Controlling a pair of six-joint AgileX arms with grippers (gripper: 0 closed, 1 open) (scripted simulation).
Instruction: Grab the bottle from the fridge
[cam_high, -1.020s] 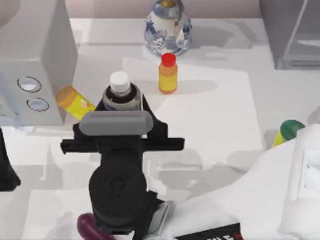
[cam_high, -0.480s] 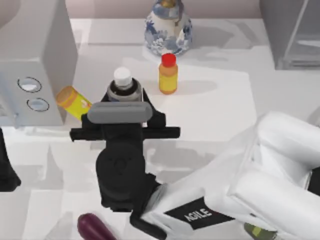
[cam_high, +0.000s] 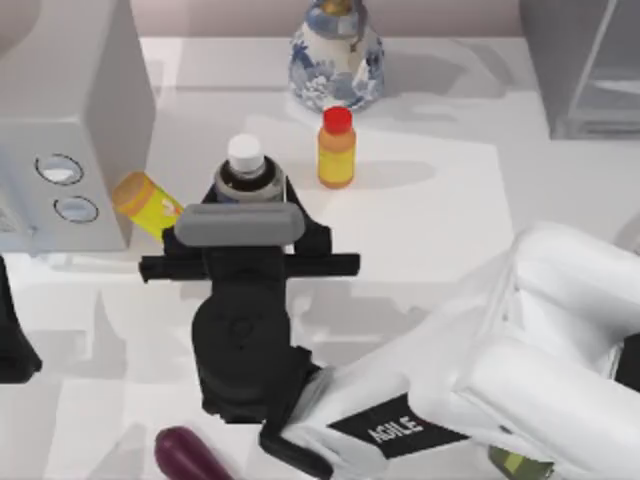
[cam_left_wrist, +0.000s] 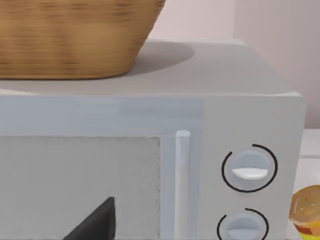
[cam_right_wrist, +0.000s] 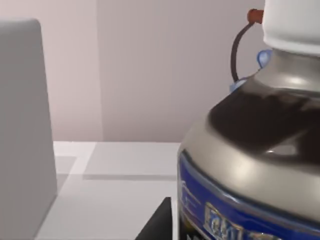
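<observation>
Right now we are reaching across the middle of the bench (cam_high: 440, 200) with our right arm, and our right hand (cam_high: 250, 195) is sitting at the bottle (cam_high: 244, 170), which is standing upright on the bench rather than inside the fridge (cam_high: 585, 65) at the far right corner. From above, the white cap is poking out just beyond the grey bar of our wrist, with a dark finger (cam_high: 292, 210) showing beside the bottle's right flank; the wrist is covering the rest, so we cannot tell whether the hand is pinching the bottle or spread around it. In the right wrist view the bottle (cam_right_wrist: 255, 150) is looming very close, showing its white cap, dark glossy shoulder and a blue band on the label. Just to the right of the bottle an orange-yellow bottle with a red cap (cam_high: 336, 148) is standing, and behind that a blue-and-white vase (cam_high: 338, 55). A yellow container (cam_high: 148, 203) is lying tilted between the bottle and the microwave (cam_high: 75, 120) on the left. Our left arm is staying parked at the left edge, its camera facing the microwave's two dials (cam_left_wrist: 248, 170), with a wicker basket (cam_left_wrist: 75, 35) resting on top. A purple eggplant (cam_high: 185, 455) is lying near the front edge.
</observation>
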